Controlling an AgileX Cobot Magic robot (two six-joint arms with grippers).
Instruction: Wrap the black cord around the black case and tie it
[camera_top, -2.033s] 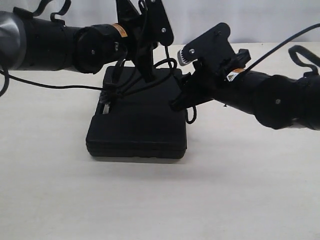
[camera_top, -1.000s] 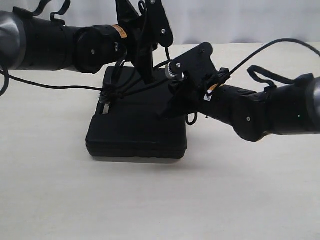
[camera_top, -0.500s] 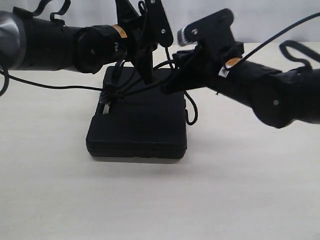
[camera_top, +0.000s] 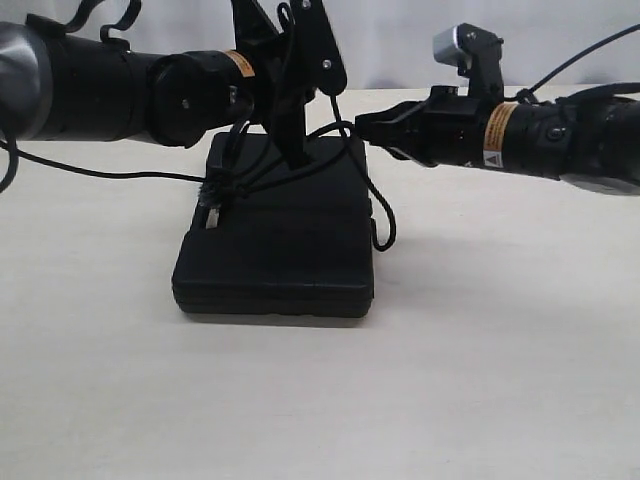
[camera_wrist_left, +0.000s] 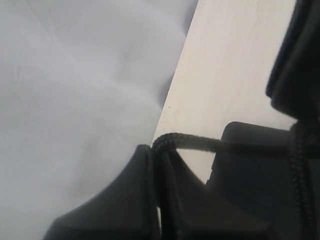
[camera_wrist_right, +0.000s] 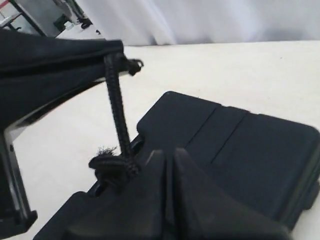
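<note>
The black case (camera_top: 275, 245) lies flat on the pale surface (camera_top: 500, 360), with both arms up over its far end. The left pincer (camera_top: 297, 153) points nearly level above the case's far half, pinching the black cord (camera_top: 390, 222). Its wrist view shows this plainly, with the cord (camera_wrist_left: 200, 144) coming straight out from between the pressed-together fingers (camera_wrist_left: 135, 200). From there the cord drops taut to a fuzzy frayed knot (camera_top: 212, 189) at the case's far left edge. The right pincer (camera_top: 362, 127) comes in level above the case's far right corner, fingers (camera_wrist_right: 150, 195) tight against each other. The cord arcs past its tip and hangs in a loop down the case's right side, but I cannot tell whether a strand is caught in there. From the right wrist view, the knot (camera_wrist_right: 112, 165) sits just beside those fingers, on the case (camera_wrist_right: 240, 145).
</note>
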